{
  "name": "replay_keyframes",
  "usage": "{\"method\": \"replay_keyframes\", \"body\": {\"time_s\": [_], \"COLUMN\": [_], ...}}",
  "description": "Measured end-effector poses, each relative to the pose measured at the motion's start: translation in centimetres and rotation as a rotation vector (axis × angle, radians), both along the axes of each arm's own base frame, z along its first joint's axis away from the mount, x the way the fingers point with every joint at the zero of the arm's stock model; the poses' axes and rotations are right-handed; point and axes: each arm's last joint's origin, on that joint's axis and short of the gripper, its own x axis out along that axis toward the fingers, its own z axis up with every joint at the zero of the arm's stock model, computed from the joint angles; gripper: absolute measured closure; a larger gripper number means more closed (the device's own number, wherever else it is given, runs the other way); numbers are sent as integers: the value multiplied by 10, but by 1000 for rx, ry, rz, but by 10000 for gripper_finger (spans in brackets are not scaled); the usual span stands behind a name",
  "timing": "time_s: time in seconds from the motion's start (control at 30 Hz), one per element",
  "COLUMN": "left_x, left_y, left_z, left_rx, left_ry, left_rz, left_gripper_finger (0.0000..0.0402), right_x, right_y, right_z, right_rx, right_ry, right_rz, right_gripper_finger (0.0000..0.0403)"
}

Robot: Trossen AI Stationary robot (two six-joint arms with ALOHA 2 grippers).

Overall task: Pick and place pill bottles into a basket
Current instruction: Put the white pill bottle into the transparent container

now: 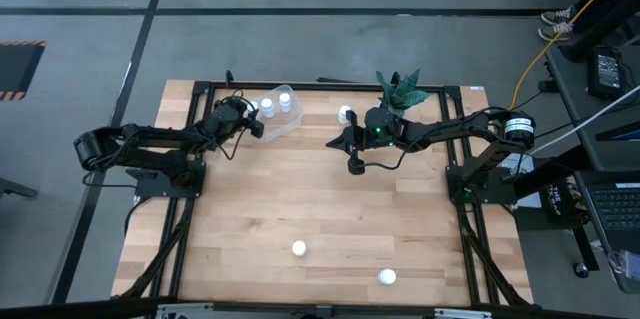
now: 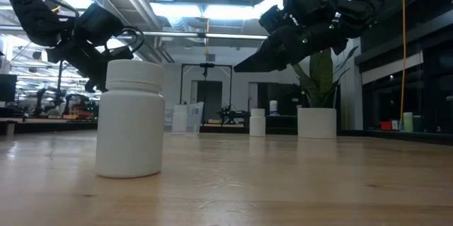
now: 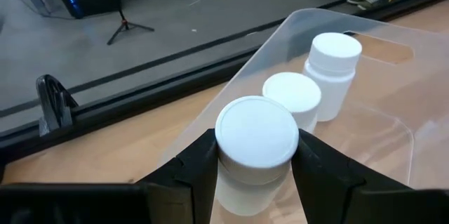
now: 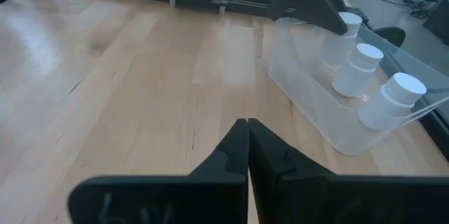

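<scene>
The clear basket (image 1: 278, 119) stands at the table's far left and holds two white pill bottles (image 3: 335, 55) (image 3: 291, 94) standing upright. My left gripper (image 1: 248, 116) is shut on a third bottle (image 3: 256, 136) at the basket's left end. My right gripper (image 1: 332, 143) is shut and empty, raised above the table's far middle and pointing toward the basket. A bottle (image 1: 345, 114) stands on its base near the plant pot. Two more bottles (image 1: 299, 249) (image 1: 387, 277) stand near the table's near edge. My left gripper pinches the bottle between its two fingers (image 3: 200, 164), on opposite sides of the cap (image 3: 231, 175). The fingers come from the table's left, slanting down. The bottle is upright within the basket's left end; I cannot tell whether its base touches the floor.
A white pot with a green plant (image 1: 400, 91) stands at the far edge, right of the basket and behind my right gripper. The wooden table (image 1: 330, 209) is open between the basket and the two near bottles. A dark frame runs along the table's edges.
</scene>
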Motion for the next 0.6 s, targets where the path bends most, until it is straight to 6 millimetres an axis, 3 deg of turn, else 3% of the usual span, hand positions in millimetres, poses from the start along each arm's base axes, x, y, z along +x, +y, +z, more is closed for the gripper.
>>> {"method": "replay_keyframes", "body": {"time_s": [0.4, 0.6], "left_x": [9, 6], "left_y": [7, 5], "left_z": [13, 8], "left_rx": [-24, -66], "left_ry": [49, 83], "left_rz": [4, 19], "left_gripper_finger": [252, 252], "right_x": [0, 0], "right_y": [0, 0], "right_z": [1, 1], "right_rx": [-7, -18], "right_ry": [-8, -7], "right_rz": [1, 6], "right_gripper_finger": [400, 400]}}
